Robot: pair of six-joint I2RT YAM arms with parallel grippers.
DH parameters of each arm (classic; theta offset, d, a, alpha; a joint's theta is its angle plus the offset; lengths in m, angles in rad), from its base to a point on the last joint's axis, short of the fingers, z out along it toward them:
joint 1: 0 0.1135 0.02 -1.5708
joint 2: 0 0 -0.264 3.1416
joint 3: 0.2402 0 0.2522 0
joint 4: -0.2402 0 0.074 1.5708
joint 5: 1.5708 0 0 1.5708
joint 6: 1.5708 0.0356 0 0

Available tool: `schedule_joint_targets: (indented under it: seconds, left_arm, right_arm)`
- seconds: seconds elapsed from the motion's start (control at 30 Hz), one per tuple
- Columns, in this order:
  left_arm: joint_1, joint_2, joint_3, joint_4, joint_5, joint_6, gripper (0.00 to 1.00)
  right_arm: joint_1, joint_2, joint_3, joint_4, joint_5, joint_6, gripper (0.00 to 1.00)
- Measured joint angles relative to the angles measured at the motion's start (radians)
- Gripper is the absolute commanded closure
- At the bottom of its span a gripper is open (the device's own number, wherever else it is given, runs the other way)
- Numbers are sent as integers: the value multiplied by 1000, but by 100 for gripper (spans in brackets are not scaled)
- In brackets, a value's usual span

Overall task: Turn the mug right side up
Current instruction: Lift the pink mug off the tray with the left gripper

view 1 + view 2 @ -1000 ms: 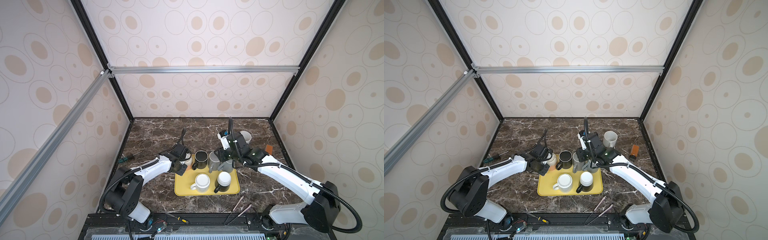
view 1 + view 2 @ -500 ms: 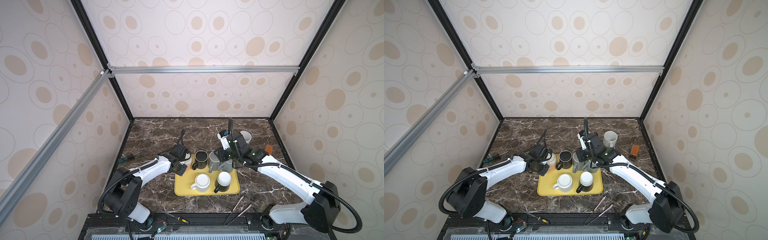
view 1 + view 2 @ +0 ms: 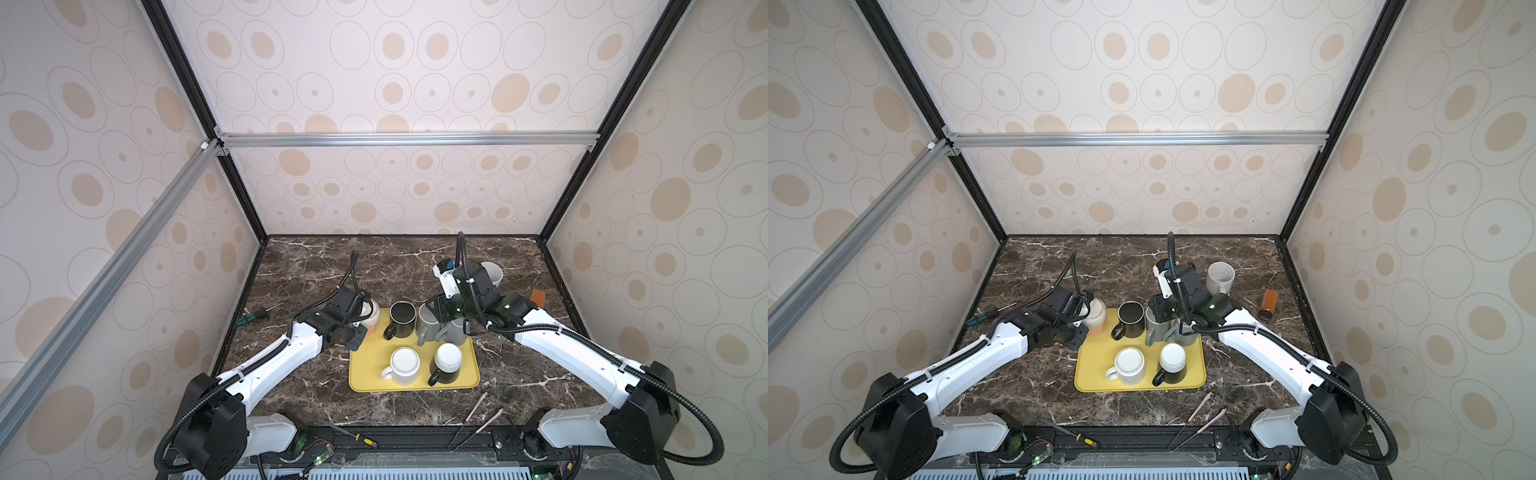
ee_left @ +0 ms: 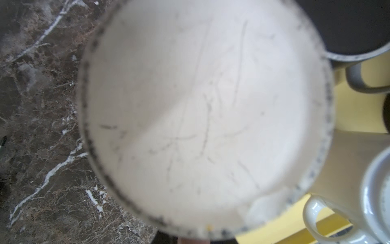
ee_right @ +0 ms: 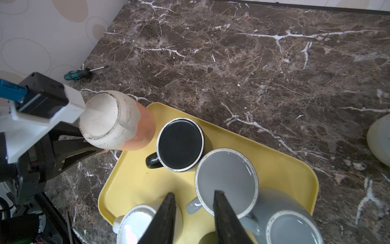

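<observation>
My left gripper is clamped on the mug. The mug is tilted with its bottom up at the far left corner of the yellow tray, just beside a black mug. Beyond that corner the marble table lies open to the walls, with only a screwdriver near its left edge. My right gripper has its jaws a little apart astride the handle of a grey mug; I cannot tell whether they pinch it. A white mug crowds the tray's near side.
</observation>
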Motion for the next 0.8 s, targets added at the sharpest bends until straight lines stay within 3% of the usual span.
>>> schedule_joint_targets:
  seconds: [0.3,0.53,0.8]
  left_arm:
    - [1,-116,102,19,99,-72,100]
    - [2,-137,135,264,219,-202,100]
    - [40,-167,58,617,398,-426,100]
  right_arm:
    - [0,1,37,28,-56,23,67]
    - [-10,-55,47,89,-119,53,66]
    - [-82,-193,12,254,-250,128,60]
